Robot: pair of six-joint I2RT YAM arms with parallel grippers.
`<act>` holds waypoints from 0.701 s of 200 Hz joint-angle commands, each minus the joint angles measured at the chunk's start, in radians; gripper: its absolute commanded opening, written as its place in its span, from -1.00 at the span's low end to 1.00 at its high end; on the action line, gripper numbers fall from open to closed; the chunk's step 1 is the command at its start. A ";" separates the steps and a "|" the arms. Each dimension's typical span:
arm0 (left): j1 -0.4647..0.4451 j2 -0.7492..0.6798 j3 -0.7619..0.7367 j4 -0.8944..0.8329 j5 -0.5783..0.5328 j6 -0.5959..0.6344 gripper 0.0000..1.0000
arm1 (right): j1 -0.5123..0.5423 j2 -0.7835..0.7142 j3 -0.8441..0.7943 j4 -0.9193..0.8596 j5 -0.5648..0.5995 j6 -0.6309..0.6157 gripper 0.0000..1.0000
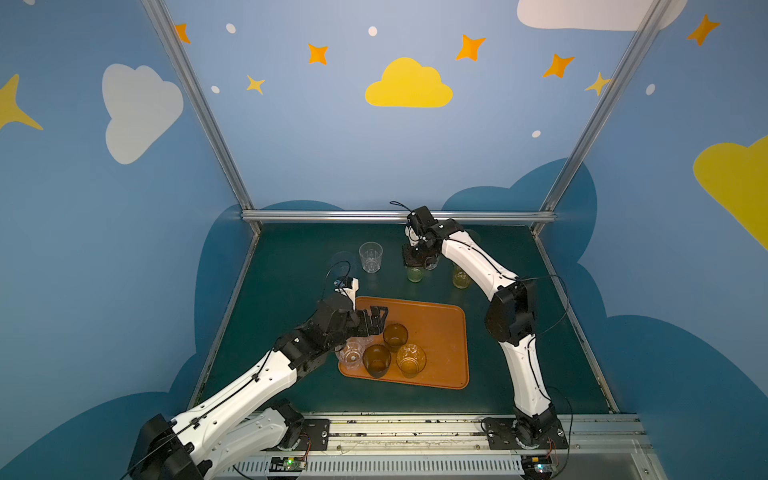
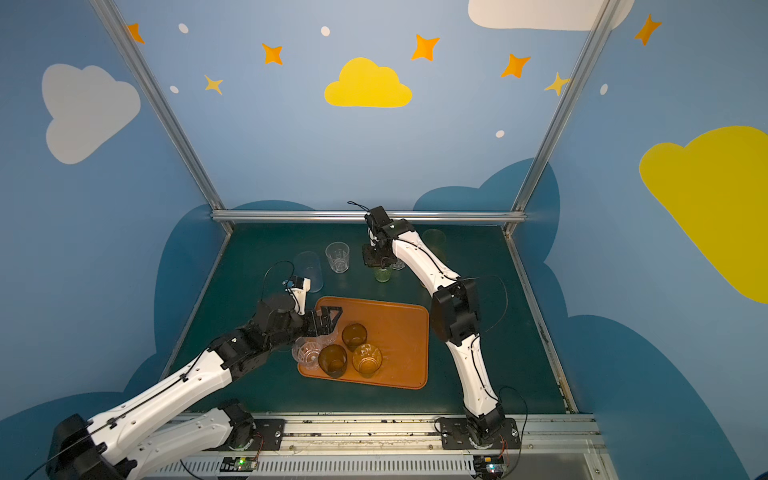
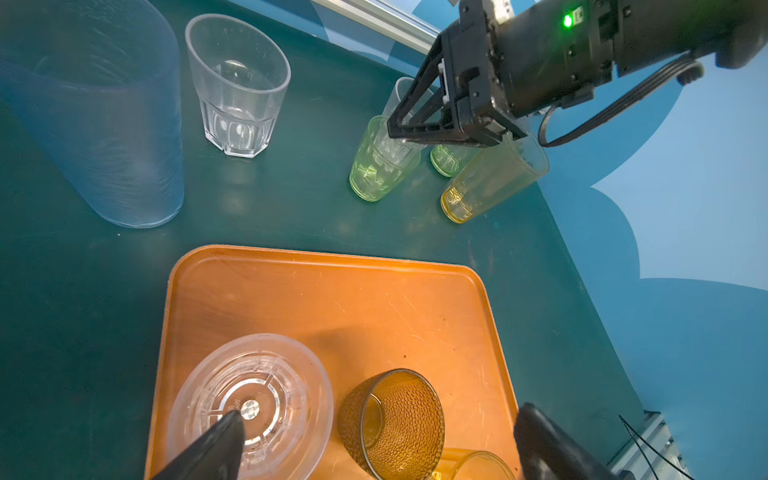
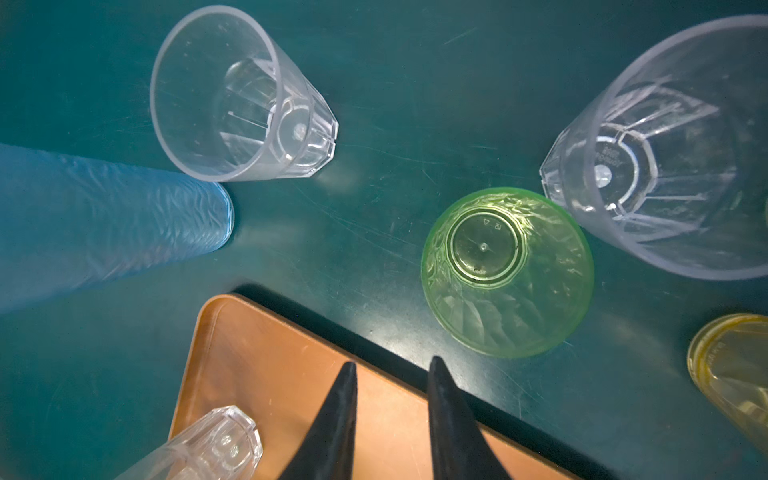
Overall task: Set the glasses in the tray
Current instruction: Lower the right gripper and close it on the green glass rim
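The orange-brown tray (image 1: 440,316) holds two dark brown glasses (image 1: 395,334) (image 1: 376,360), an amber glass (image 1: 411,360) and two clear faceted glasses (image 1: 351,354). My left gripper (image 3: 382,444) hangs open above them, one fingertip (image 3: 220,440) over a clear glass (image 3: 249,407), with a brown glass (image 3: 392,424) below the gap. A green glass (image 4: 507,272), two clear glasses (image 4: 241,95) (image 4: 665,166), a frosted bluish glass (image 4: 104,220) and a yellow glass (image 4: 731,365) stand on the mat behind the tray. My right gripper (image 4: 392,365) hovers over the green glass (image 1: 414,274), its jaws narrowly apart and empty.
The dark green mat (image 1: 291,291) is walled by blue panels with an aluminium rail (image 1: 395,216) at the back. A second green glass (image 2: 434,239) stands near the back right, behind the right arm. The right third of the tray (image 2: 403,332) is bare.
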 commanded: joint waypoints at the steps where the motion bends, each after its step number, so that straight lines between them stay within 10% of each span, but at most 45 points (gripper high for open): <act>1: 0.003 0.007 -0.013 0.028 0.005 0.000 1.00 | 0.003 0.043 0.041 -0.011 0.019 -0.016 -0.41; 140: 0.004 0.052 -0.013 0.040 -0.008 0.004 1.00 | -0.005 0.164 0.137 -0.028 0.051 -0.021 -0.45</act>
